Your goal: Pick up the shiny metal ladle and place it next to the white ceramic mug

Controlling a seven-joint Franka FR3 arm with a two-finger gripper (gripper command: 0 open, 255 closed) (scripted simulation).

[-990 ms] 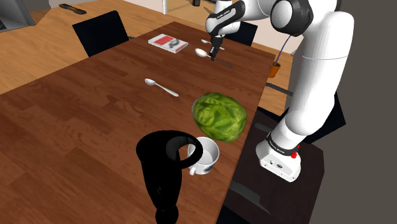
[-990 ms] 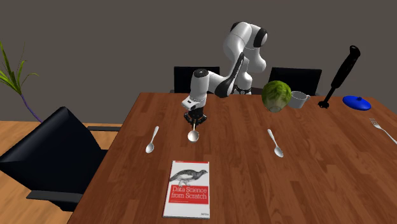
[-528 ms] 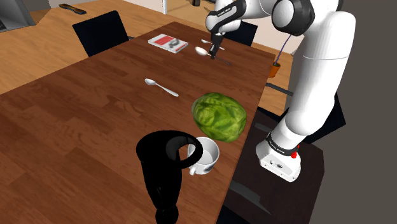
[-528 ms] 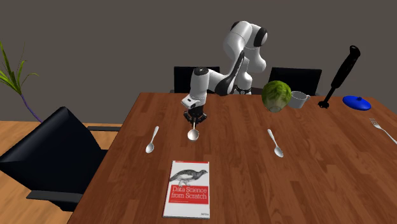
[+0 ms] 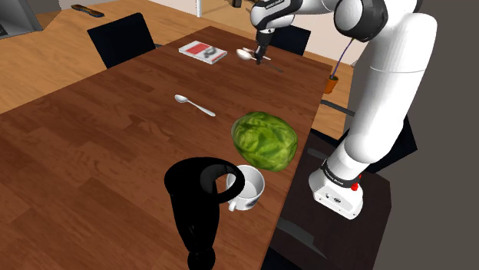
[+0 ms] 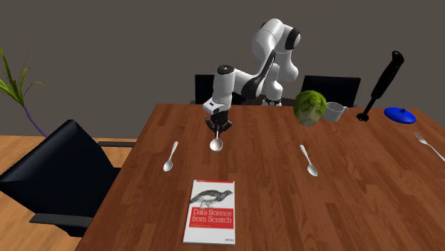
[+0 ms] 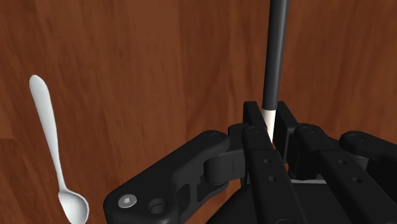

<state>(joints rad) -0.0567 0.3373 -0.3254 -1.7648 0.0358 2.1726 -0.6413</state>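
My black gripper [image 5: 262, 55] is shut on the ladle [image 5: 245, 54] near the table's far end, holding it a little above the wood. The ladle's pale shiny bowl [image 6: 216, 145] hangs below the gripper [image 6: 217, 129] in the second exterior view. In the wrist view the fingers [image 7: 254, 122] clasp the pale shaft, and the ladle's black handle [image 7: 277, 57] sticks out beyond my gripper [image 7: 270, 127]. The white mug [image 5: 247, 189] stands at the near end beside a green lettuce head [image 5: 265, 140]; in the second exterior view the mug [image 6: 335, 111] sits far right of the gripper.
A red-and-white book [image 6: 211, 202] lies near the ladle. One spoon [image 6: 170, 155] lies beside the gripper, another [image 5: 194, 105] mid-table. A tall black stick blender [image 5: 198, 211] stands by the mug. A blue lid [image 6: 399, 114], a fork [image 6: 428, 146] and black chairs [image 5: 121, 37] ring the table.
The gripper has risen with the ladle, lifting its bowl off the table. It has also shifted slightly toward the table's far end in the shoulder view.
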